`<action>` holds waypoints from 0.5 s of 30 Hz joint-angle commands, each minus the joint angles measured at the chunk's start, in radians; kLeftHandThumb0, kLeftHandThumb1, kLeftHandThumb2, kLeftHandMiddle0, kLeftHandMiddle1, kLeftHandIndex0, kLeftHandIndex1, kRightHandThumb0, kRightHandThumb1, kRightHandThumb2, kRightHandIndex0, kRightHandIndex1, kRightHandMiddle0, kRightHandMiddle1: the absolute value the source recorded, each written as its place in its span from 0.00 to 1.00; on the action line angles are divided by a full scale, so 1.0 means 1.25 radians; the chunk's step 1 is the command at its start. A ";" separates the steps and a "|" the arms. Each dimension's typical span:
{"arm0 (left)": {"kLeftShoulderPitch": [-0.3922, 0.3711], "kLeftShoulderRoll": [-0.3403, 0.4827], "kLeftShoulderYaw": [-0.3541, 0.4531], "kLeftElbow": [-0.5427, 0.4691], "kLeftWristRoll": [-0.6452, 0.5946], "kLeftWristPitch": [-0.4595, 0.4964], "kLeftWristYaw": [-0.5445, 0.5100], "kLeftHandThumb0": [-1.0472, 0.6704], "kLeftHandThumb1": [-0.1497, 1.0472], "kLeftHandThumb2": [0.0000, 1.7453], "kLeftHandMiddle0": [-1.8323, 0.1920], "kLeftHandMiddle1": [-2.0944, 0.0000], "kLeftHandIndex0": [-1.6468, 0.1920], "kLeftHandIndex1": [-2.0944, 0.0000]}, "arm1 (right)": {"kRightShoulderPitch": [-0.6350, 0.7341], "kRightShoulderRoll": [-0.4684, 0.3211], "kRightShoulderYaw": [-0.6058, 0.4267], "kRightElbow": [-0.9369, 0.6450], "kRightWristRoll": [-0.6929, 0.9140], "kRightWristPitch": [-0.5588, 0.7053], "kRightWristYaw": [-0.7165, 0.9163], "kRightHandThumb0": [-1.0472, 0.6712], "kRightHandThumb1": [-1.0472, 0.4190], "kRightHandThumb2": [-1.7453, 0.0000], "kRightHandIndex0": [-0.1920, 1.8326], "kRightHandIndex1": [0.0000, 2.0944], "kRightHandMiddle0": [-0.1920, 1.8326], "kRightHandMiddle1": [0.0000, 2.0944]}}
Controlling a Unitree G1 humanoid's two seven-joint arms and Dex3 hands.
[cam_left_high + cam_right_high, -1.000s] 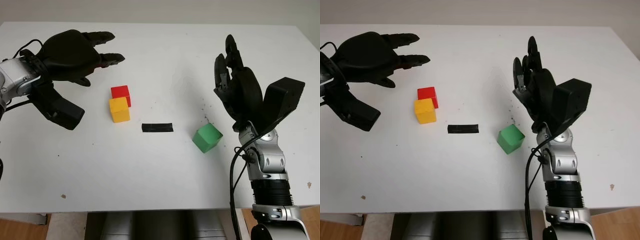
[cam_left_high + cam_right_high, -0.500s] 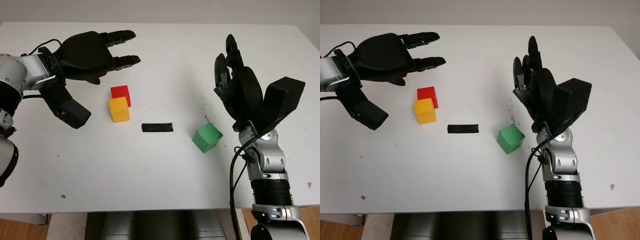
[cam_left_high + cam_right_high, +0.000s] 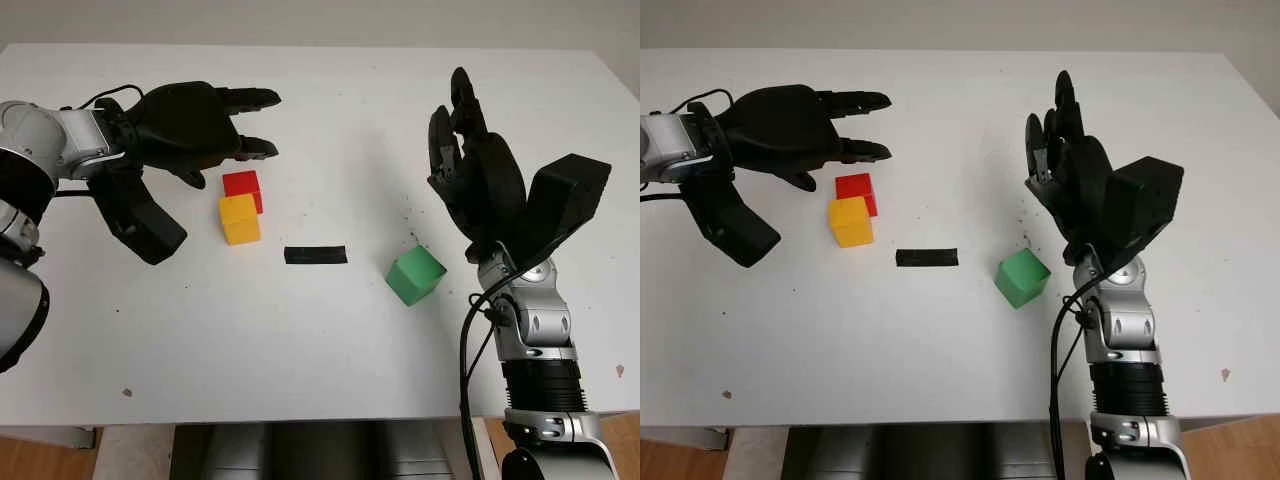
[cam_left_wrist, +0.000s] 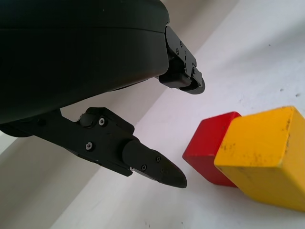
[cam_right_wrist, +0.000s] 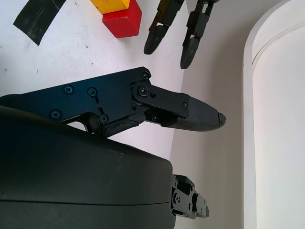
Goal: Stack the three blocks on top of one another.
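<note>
The red block (image 3: 241, 187) sits touching the yellow block (image 3: 239, 219), which lies at its 6 o'clock. My left hand (image 3: 195, 125) hovers open, holding nothing, at the red block's 11 o'clock, so it's clearly the nearer one. The green block (image 3: 415, 276) is way off at 4 o'clock, just below my open right hand (image 3: 470, 165).

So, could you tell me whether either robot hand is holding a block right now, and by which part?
Nothing is held. The left robot hand hovers open beside the red block; the right robot hand is open, away from the green block.
</note>
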 commanded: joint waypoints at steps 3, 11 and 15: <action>-0.030 -0.003 -0.024 0.002 0.007 0.002 0.002 0.34 0.84 0.03 0.94 0.98 0.71 0.96 | 0.009 0.002 -0.007 -0.023 0.006 0.001 -0.002 0.25 0.00 0.63 0.00 0.00 0.00 0.00; -0.024 -0.022 -0.058 0.017 0.018 0.024 0.034 0.35 0.82 0.03 0.92 0.97 0.68 0.96 | 0.013 -0.004 -0.003 -0.028 -0.001 0.002 -0.003 0.24 0.00 0.63 0.00 0.00 0.00 0.00; -0.020 -0.031 -0.074 0.023 0.029 0.037 0.059 0.37 0.83 0.03 0.92 0.97 0.68 0.96 | 0.013 -0.002 -0.006 -0.027 0.004 -0.005 0.000 0.25 0.00 0.62 0.00 0.00 0.00 0.00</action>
